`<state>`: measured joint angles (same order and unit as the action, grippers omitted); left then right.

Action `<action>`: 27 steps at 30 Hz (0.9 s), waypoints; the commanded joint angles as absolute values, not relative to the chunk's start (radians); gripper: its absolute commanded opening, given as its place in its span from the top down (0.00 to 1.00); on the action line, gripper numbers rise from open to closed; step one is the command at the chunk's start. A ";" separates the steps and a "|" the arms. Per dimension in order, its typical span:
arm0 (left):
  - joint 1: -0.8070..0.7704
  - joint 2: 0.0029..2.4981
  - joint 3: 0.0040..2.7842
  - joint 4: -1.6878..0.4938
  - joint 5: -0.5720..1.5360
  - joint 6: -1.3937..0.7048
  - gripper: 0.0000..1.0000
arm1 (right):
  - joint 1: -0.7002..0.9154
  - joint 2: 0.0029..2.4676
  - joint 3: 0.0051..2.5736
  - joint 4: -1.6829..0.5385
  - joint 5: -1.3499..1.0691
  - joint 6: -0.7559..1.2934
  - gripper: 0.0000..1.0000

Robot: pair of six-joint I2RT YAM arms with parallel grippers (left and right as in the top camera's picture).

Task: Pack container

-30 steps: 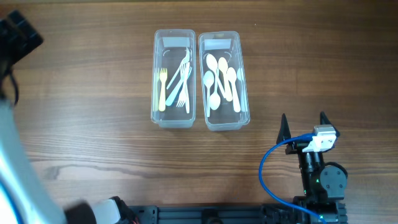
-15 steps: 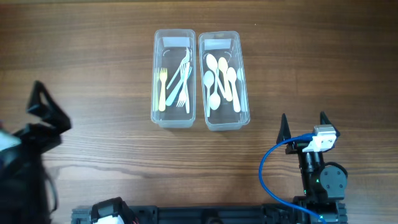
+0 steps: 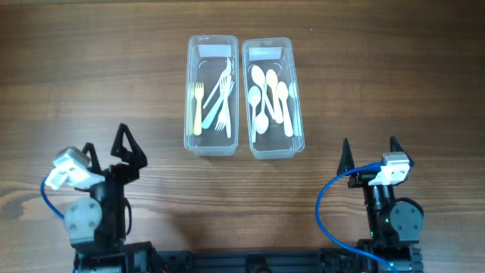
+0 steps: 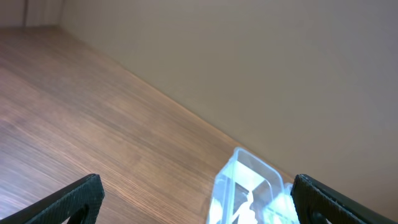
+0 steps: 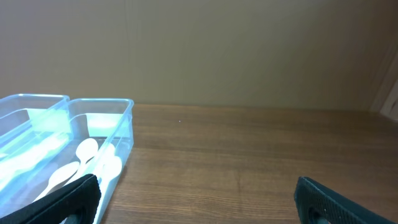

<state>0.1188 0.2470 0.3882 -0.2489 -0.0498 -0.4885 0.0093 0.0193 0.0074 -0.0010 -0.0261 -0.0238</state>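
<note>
Containers [image 3: 267, 51] sit well ahead of both parted jaws (neither touching).

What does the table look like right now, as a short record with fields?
Left box: clear, no lid, forks inside
Right box: clear, no lid, spoons inside
Boxes: side by side on the wooden table
Left gripper: open, empty, away from boxes
Right gripper: open, empty, away from boxes

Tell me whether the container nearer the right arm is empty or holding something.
Holding something: the container has several white spoons lying loose inside it.
</note>
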 commanded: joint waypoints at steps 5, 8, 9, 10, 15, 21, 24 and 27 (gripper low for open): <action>0.095 0.064 0.228 -0.237 -0.027 -0.506 0.00 | 0.006 0.011 0.005 0.004 -0.046 -0.026 0.00; 0.094 0.023 0.167 -0.215 -0.017 -0.511 0.00 | 0.006 0.012 0.005 0.004 -0.046 -0.026 0.00; 0.094 0.014 0.146 -0.204 -0.009 -0.512 0.00 | 0.006 0.014 0.005 0.004 -0.046 -0.026 0.00; 0.094 0.006 0.125 -0.195 -0.001 -0.528 0.00 | 0.006 0.015 0.005 0.004 -0.046 -0.026 0.00; 0.093 0.003 0.074 -0.190 0.000 -0.570 0.00 | 0.006 0.016 0.005 0.003 -0.045 -0.026 0.00; 0.093 0.003 0.058 -0.190 -0.001 -0.569 0.00 | 0.006 0.016 0.005 0.003 -0.046 -0.026 0.00; 0.093 0.003 0.058 -0.190 -0.002 -0.568 0.00 | 0.006 0.016 0.005 0.004 -0.046 -0.026 0.00; 0.093 0.003 0.058 -0.190 -0.012 -0.400 0.00 | 0.006 0.016 0.005 0.003 -0.046 -0.026 0.00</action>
<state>0.0998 0.0174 0.0700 -0.1963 -0.0174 -0.5430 0.0093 0.0193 0.0074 -0.0010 -0.0265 -0.0238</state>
